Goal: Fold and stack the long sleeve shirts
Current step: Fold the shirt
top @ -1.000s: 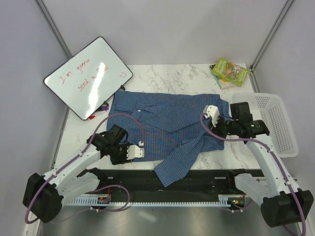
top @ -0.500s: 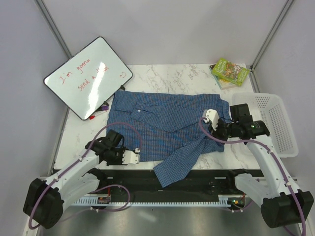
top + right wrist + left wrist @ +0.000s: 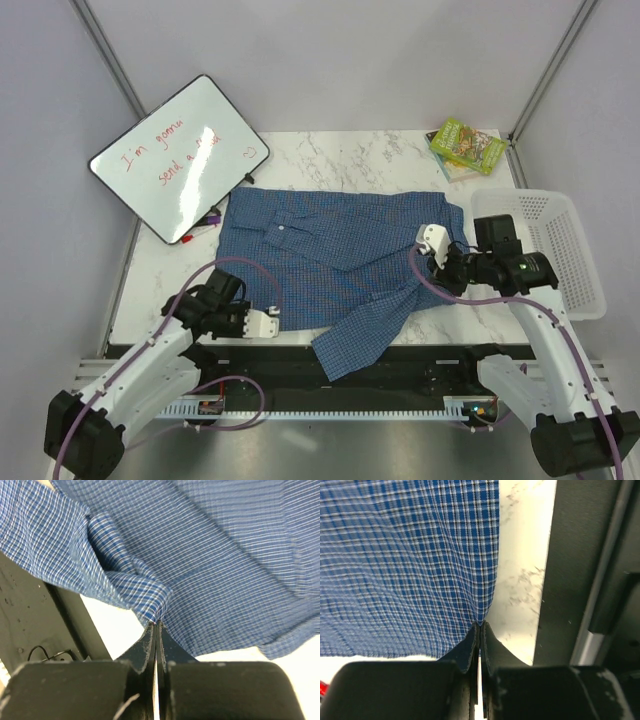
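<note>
Now L hand pressed together, pinching shirt hem corner by near table edge. R hand likewise clamped on a bunched fold at shirt's right side. Shirt spread across table, one sleeve hanging over near edge. Basket at right, whiteboard far left, books far-right corner.

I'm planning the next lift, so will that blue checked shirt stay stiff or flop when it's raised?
Probably floppy: the shirt puckers into folds where the right gripper pinches it, and one sleeve drapes over the table edge. Likely light: the cloth looks thin where the left gripper pinches its corner.
</note>
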